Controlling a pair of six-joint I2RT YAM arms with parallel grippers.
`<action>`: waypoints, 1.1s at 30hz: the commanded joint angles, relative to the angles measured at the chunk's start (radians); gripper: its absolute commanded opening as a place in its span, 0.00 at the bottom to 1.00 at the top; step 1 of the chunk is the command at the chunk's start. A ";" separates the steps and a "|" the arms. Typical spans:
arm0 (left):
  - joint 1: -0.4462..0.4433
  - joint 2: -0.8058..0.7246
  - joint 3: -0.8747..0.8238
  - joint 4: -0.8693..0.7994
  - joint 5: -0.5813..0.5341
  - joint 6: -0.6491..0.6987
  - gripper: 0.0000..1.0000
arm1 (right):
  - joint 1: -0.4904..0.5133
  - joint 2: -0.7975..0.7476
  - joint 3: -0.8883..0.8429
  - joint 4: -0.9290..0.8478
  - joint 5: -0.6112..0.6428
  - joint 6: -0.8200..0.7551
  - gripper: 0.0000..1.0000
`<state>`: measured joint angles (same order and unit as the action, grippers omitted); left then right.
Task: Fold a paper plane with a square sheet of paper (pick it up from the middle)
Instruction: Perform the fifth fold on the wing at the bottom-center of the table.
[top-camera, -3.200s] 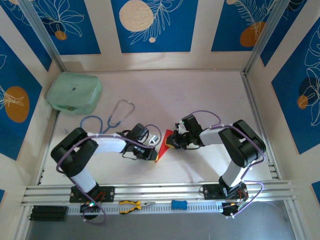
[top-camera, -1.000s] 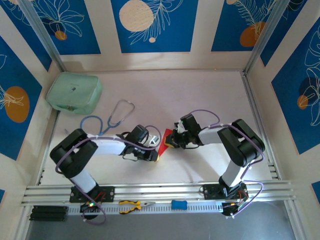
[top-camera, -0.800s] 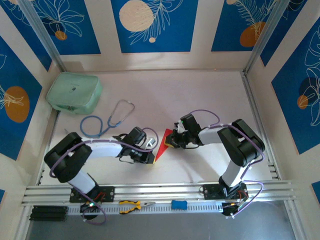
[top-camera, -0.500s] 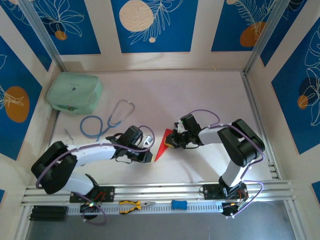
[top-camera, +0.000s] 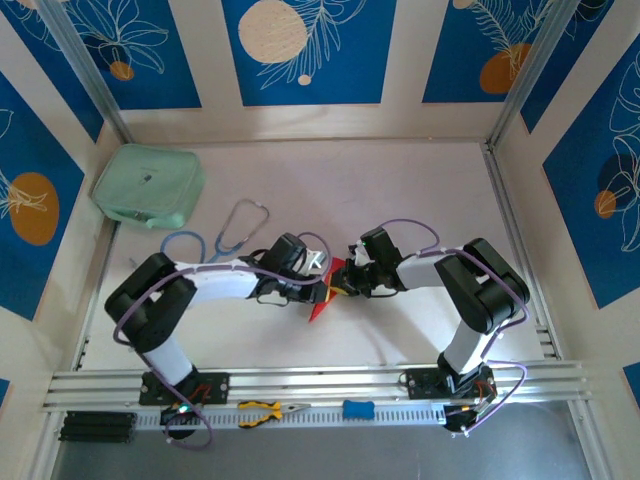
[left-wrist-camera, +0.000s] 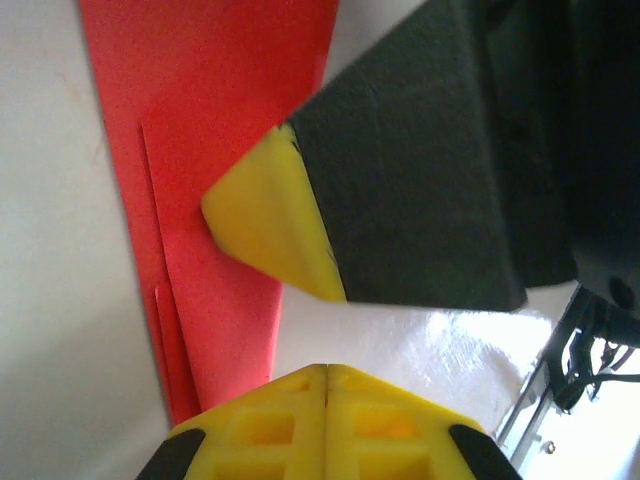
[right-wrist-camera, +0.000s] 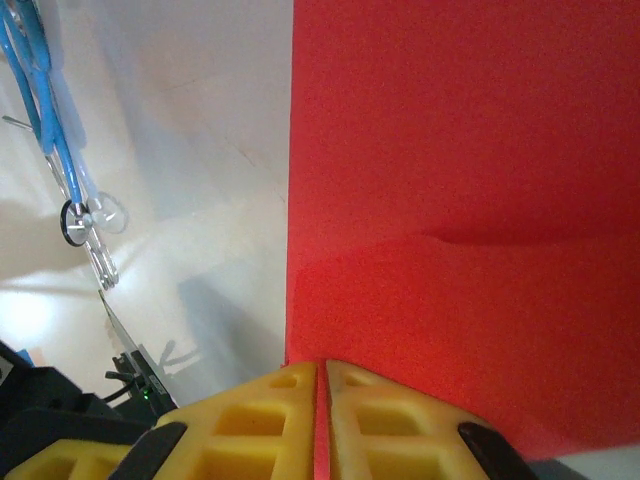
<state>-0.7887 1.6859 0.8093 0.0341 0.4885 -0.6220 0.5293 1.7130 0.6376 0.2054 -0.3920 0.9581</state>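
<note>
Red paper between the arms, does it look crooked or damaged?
Slightly. The folded bright red paper sheet seems to have misaligned layers: the left wrist view shows stepped edges along one side. In the right wrist view a shallow buckle crosses it just beyond the right yellow fingers pinching it.

The folded red paper (top-camera: 320, 303) is a narrow creased wedge, tip pointing nearward.
</note>
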 joint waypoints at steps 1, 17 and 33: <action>-0.003 0.048 0.042 0.030 -0.002 0.014 0.01 | 0.005 0.044 -0.035 -0.106 0.095 0.022 0.13; -0.003 0.165 -0.054 -0.106 -0.044 0.088 0.00 | -0.076 -0.173 -0.012 -0.208 0.094 -0.049 0.16; 0.002 0.193 -0.029 -0.088 0.065 0.127 0.00 | 0.032 -0.313 -0.068 -0.172 0.116 -0.147 0.14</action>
<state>-0.7830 1.8122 0.8173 0.0971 0.5804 -0.5205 0.5278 1.3655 0.5709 -0.0029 -0.2905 0.8265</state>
